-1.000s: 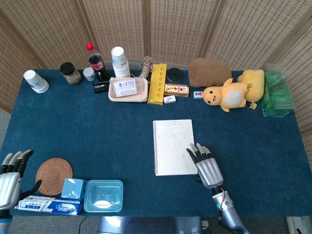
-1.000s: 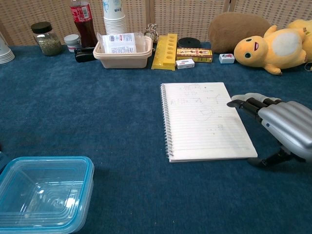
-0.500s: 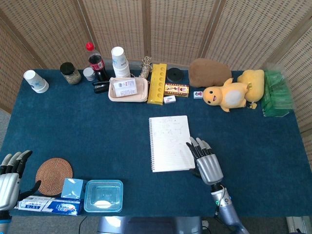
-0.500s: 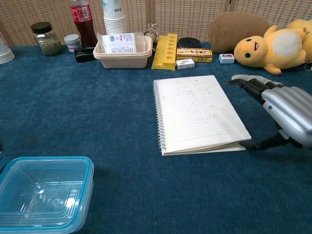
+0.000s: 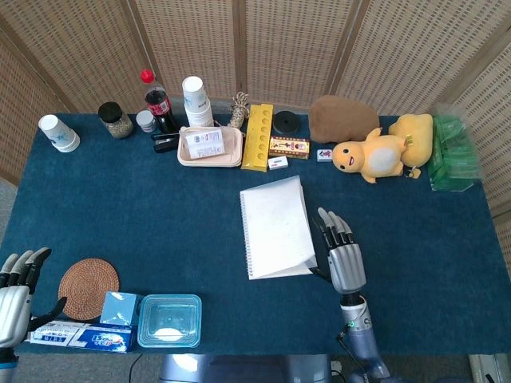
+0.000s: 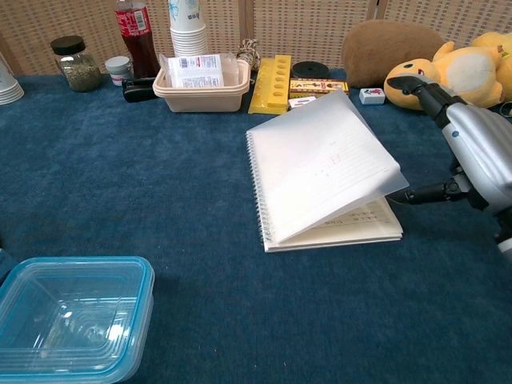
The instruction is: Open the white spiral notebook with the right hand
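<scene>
Right hand (image 6: 472,152): right of the notebook, fingers stretched apart toward the far side, thumb tip under the raised cover's edge.
White spiral notebook (image 5: 275,227): mid-tabletop, cover tilted up.
Left hand (image 5: 14,299): near-left corner, fingers apart, holding nothing.

A white notebook (image 5: 275,227) lies at centre frame, its near right corner lifted. The right hand (image 5: 343,257) sits just right of it, fingers extended, thumb by that corner. The left hand (image 5: 14,291) shows at lower left, fingers apart.

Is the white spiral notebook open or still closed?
Partly open: the notebook's translucent cover is lifted at an angle, propped by the right hand's thumb, lined pages showing beneath.
</scene>
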`<move>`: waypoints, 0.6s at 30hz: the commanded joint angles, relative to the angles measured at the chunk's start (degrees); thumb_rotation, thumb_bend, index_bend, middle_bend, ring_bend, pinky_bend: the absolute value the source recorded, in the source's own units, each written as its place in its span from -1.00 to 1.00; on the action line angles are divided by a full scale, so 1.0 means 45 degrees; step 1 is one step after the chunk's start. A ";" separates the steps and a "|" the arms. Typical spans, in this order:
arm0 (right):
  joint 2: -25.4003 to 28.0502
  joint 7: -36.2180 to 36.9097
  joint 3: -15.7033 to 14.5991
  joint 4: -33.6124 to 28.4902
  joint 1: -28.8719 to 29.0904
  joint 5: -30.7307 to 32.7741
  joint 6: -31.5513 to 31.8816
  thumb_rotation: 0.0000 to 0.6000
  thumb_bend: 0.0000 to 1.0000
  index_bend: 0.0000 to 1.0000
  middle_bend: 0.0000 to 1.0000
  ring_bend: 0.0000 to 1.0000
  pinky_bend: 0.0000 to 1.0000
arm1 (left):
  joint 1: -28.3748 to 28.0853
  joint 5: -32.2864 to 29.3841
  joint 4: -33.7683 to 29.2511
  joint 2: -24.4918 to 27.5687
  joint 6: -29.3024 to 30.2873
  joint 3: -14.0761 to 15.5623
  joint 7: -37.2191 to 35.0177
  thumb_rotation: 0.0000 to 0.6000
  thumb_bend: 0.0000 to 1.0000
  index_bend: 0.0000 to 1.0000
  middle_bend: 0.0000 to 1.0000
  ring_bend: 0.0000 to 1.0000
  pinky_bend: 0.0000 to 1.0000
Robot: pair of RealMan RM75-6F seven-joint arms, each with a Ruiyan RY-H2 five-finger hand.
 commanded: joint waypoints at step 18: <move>0.1088 -0.1064 0.0828 -0.5609 0.1344 0.0950 -0.1879 1.00 -0.68 -0.82 -0.79 -0.79 -0.66 | 0.0199 0.0191 0.0108 -0.0003 0.0293 0.0080 -0.0300 1.00 -0.53 -0.69 -0.72 -0.84 -1.00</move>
